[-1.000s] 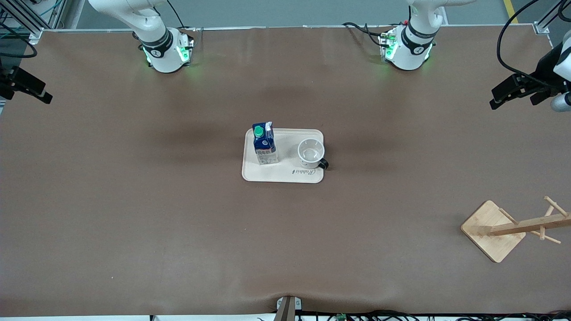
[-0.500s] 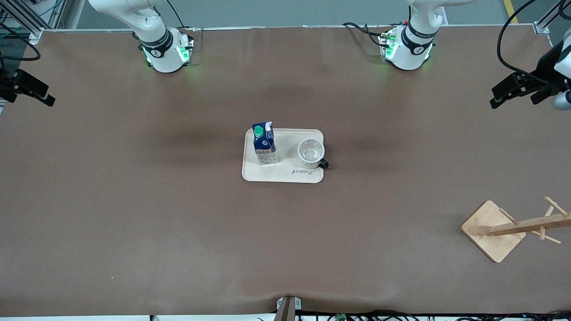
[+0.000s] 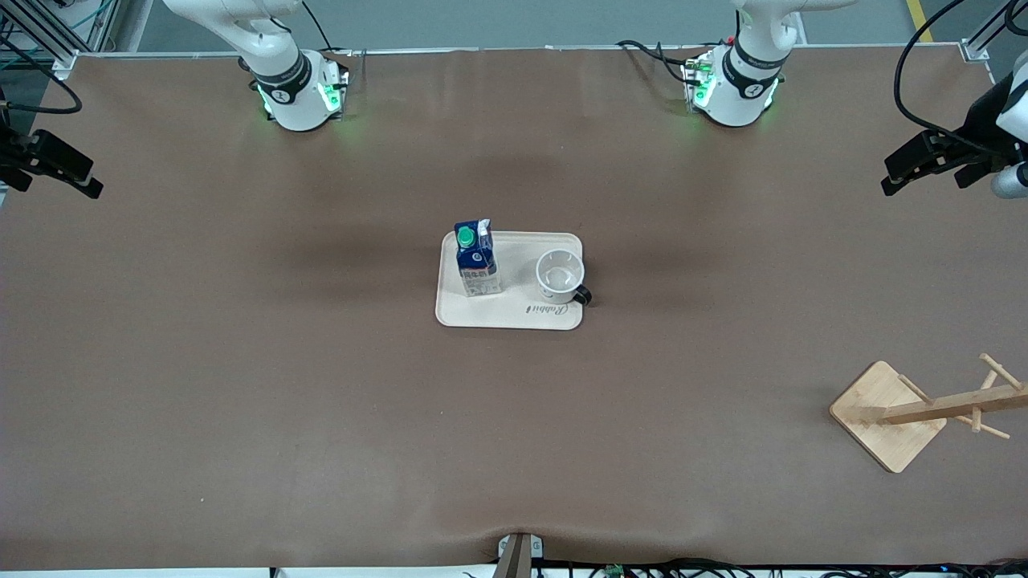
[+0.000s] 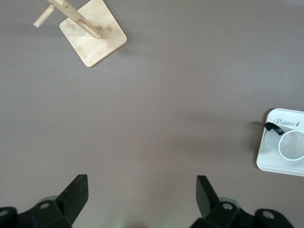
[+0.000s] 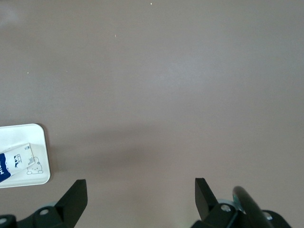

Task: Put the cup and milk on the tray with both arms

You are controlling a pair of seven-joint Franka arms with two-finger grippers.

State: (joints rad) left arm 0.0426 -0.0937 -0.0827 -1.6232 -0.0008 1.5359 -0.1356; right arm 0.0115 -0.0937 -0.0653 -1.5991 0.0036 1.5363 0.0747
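Both items sat on the tray (image 3: 514, 315): milk (image 3: 475, 261) upright toward the right arm's end, cup (image 3: 560, 276) beside it. I judged placement done. Left gripper (image 4: 140, 194) and right gripper (image 5: 140, 197) hung wide open and empty above bare table, well apart from it.

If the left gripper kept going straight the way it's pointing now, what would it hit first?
Most likely bare table. The left gripper, open and held up at the left arm's end, looks down on plain brown surface in its wrist view. The tray and the wooden rack sit off to the sides, though depth is uncertain.
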